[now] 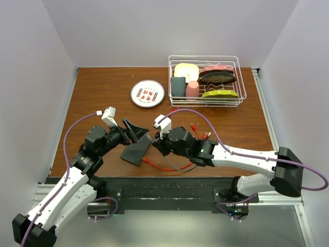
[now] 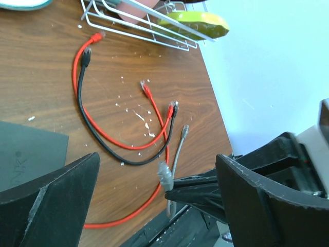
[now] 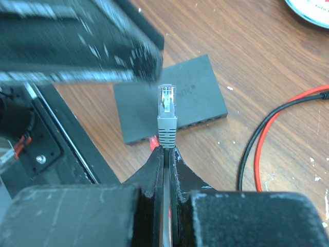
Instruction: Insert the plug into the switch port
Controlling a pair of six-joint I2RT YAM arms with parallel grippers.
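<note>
The switch (image 1: pixel 134 152) is a flat dark-grey box on the wooden table near the front edge. In the right wrist view its socket edge (image 3: pixel 175 103) faces my right gripper. My right gripper (image 3: pixel 167 150) is shut on a grey cable just behind its grey plug (image 3: pixel 166 110). The plug points at the switch from a short way off and does not touch it. My left gripper (image 1: pixel 138 135) is open and empty, hovering above the switch. The left wrist view shows the plug (image 2: pixel 165 176) between my left fingers (image 2: pixel 51 200).
A red cable end (image 3: pixel 153 142) lies at the switch's socket edge. Loose red (image 2: pixel 110 140) and black (image 2: pixel 97 135) cables lie on the table to the right. A wire dish rack (image 1: pixel 205 80) and a white plate (image 1: pixel 147 93) stand at the back.
</note>
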